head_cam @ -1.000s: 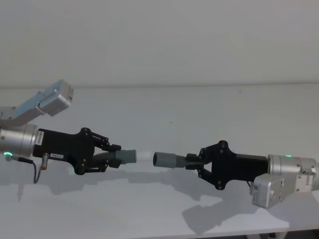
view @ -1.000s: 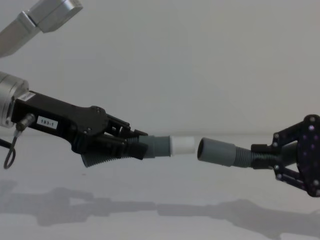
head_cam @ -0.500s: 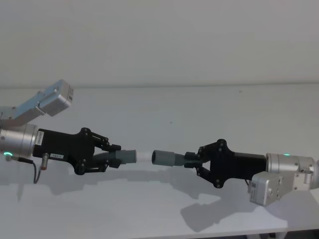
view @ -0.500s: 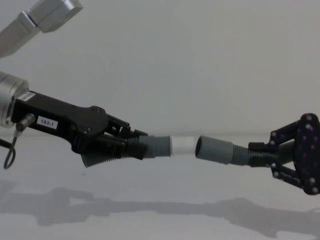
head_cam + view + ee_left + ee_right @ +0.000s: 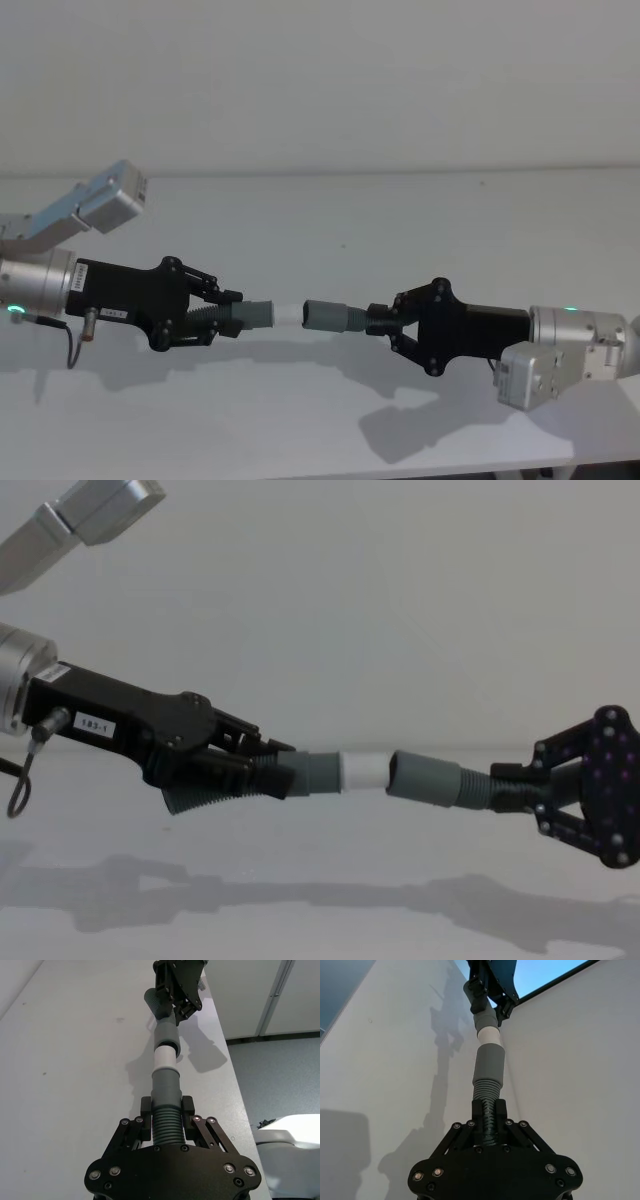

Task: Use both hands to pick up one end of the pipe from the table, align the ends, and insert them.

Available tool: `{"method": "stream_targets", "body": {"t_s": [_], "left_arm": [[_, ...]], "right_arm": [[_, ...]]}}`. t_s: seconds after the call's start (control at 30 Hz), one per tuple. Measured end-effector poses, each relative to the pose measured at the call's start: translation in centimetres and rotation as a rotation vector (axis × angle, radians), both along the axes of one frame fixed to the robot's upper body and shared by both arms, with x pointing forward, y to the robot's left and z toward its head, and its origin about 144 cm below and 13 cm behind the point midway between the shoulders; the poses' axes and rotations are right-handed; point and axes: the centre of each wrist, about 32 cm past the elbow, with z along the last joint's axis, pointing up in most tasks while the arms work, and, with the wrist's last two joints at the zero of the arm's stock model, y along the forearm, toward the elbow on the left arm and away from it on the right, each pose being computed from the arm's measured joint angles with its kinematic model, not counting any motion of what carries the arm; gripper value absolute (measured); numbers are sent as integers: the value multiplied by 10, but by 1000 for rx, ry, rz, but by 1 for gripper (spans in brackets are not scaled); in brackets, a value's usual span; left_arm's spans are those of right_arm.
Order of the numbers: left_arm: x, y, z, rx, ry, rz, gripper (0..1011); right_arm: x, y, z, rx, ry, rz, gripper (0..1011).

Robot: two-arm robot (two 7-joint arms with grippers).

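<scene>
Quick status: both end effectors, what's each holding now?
Left end effector: shut on white-tipped hose piece.
Right end effector: shut on ribbed hose with cuff.

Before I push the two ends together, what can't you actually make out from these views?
- Whether the white tip has entered the cuff or only meets its rim: the cuff's wall hides this in the chest and head views.
- The rest of the ribbed hose in the left end effector: its fingers and body cover it.
- The right end effector: cut off by the chest view's right edge.
- The label text nearest the left wrist: too small.
</scene>
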Motion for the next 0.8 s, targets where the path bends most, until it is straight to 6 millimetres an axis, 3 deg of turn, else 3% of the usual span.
{"method": "stream_targets", "body": {"t_s": [0.8], "left_arm": [[0,0,0,0,0,0,322]], "right_arm": [[5,6,-1,-1,0,27,125]]}}
